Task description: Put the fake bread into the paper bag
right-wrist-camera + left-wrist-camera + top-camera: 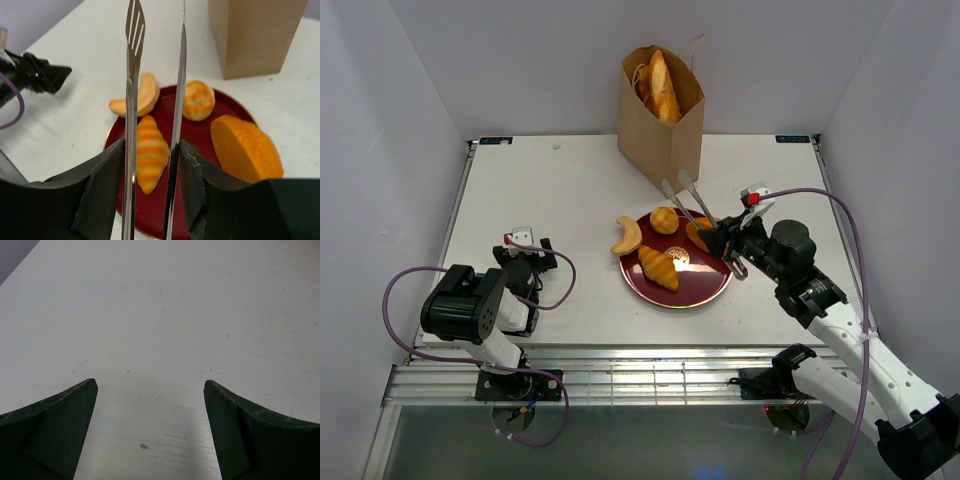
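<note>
Right gripper with tongs above plate

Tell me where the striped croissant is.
In the top view the striped croissant lies on the left half of the red plate, between the round bun and the plate's near rim.

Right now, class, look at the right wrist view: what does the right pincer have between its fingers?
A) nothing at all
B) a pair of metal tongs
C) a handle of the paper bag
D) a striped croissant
B: the right pincer holds the metal tongs, whose two thin arms run up from between its fingers, above the dark red plate.
</note>
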